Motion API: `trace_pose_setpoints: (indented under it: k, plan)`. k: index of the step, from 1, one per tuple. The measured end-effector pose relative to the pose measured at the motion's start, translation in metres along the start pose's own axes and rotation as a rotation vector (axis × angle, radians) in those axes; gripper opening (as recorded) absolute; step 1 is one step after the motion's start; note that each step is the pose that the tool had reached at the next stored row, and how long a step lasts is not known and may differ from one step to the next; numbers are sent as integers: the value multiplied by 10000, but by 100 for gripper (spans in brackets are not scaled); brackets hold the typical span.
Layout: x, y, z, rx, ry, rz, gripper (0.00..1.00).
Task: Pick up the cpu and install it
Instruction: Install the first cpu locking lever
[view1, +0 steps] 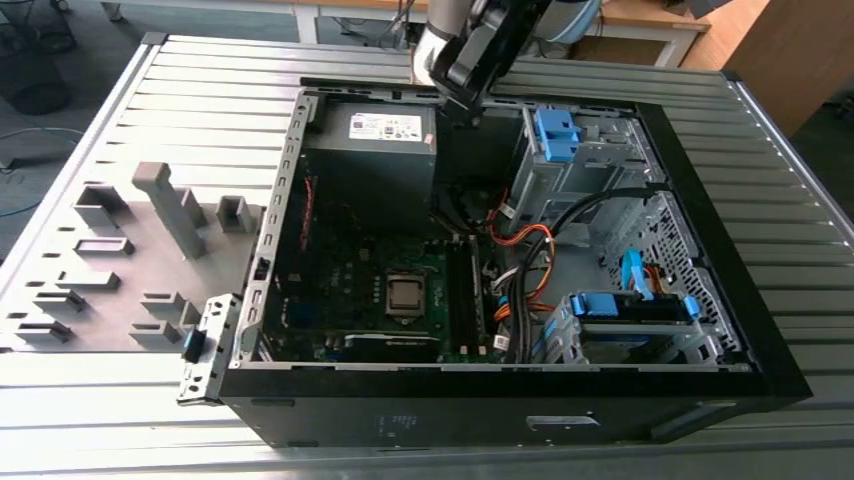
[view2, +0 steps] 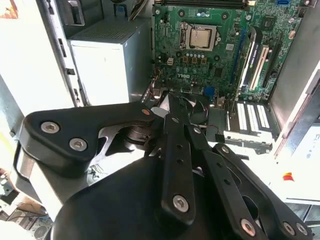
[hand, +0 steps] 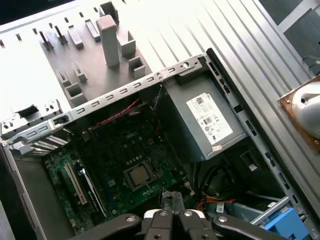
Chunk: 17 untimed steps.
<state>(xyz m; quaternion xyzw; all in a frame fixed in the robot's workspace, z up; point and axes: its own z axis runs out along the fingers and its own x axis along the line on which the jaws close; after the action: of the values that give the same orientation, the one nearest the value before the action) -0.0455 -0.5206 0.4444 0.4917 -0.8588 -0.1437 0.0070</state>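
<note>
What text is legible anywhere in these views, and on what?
Only "DELL" can be quoted reliably.
Power supply label: print too small to read.
Motherboard silkscreen: "DELL"; the rest too small to read.
Front-panel sticker: blurred.

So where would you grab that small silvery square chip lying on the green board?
The small silvery-grey square cpu lies flat in its socket on the green motherboard. It is thin, and just its top and rim are exposed. It is probably best pinched by two opposite edges, coming straight down from above, since board parts crowd its sides.
</note>
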Motion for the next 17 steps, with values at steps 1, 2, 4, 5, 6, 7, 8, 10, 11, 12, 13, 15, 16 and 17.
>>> trace_pose_setpoints:
  k: [1,2,4,5,6,7,8,10,11,12,13,15,16,17]
  plan:
    - [2,-3,12,7,-3,-3,11]
    - [3,-5,19,15,-3,-4,11]
    - [4,-5,19,15,-5,-4,11]
    - [4,-4,20,20,2,-2,11]
    - [4,-5,20,24,9,-1,11]
    - [4,-4,20,24,9,-1,11]
    - [4,-4,20,24,9,0,11]
    - [4,-4,20,30,19,1,11]
    - [4,-4,20,35,27,3,11]
    - [4,-5,20,41,37,4,11]
    - [4,-4,20,41,37,4,11]
    - [4,-4,20,49,51,7,11]
    - [4,-4,20,50,51,7,11]
    - [4,-4,20,56,62,9,11]
